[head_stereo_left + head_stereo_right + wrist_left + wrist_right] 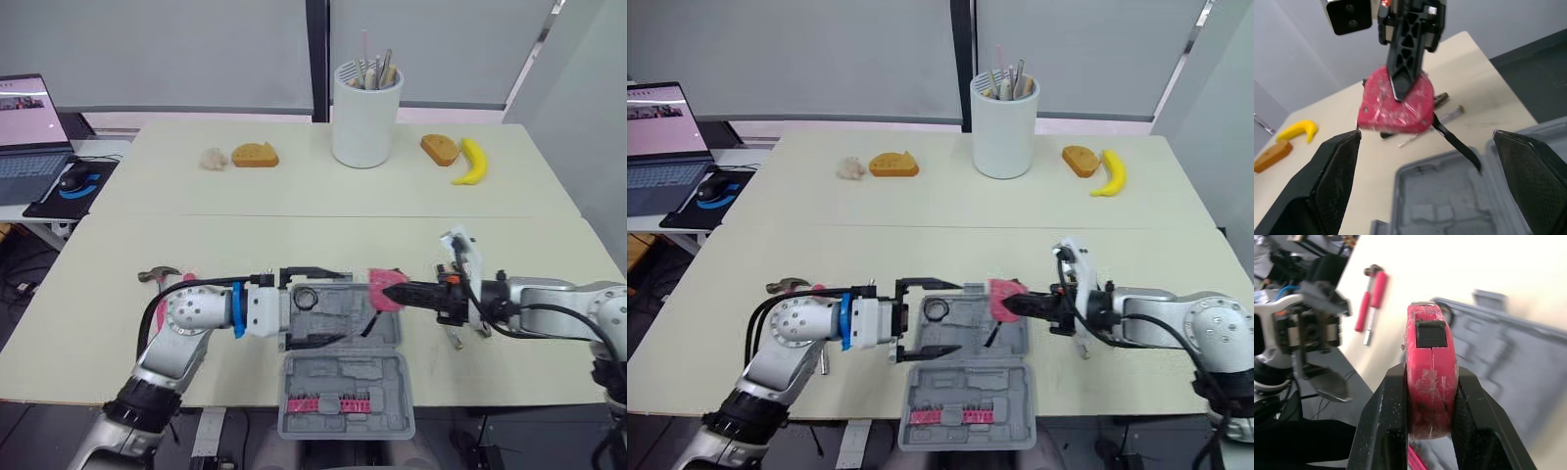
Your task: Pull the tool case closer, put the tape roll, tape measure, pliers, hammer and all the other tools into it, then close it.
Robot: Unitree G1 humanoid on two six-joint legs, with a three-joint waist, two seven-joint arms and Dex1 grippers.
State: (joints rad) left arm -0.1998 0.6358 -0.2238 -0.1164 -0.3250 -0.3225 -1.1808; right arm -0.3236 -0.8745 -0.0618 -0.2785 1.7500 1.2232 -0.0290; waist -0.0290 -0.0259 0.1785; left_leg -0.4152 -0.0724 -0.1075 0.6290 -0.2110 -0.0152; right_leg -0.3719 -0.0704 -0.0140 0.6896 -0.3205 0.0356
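The tool case (343, 318) lay open at the table's (294, 235) front edge, and a ring inside it was possibly the tape roll (307, 297). The right gripper (395, 294) pinched the tape measure (377, 289) by its flat sides above the case's right end. The measure was tilted with a flat side up, long axis along the fingers, pointing toward the left edge. The left gripper (955, 315) hung spread wide and empty over the case. The hammer (159, 275) lay outside it toward the left edge, not yet packed, and the case was not yet closed.

The open grey plastic tool case (343, 377) sits at the beige table's (294, 196) near edge. The red tape measure (384, 290) is over its right end, and the red-handled hammer (159, 276) lies left of it.
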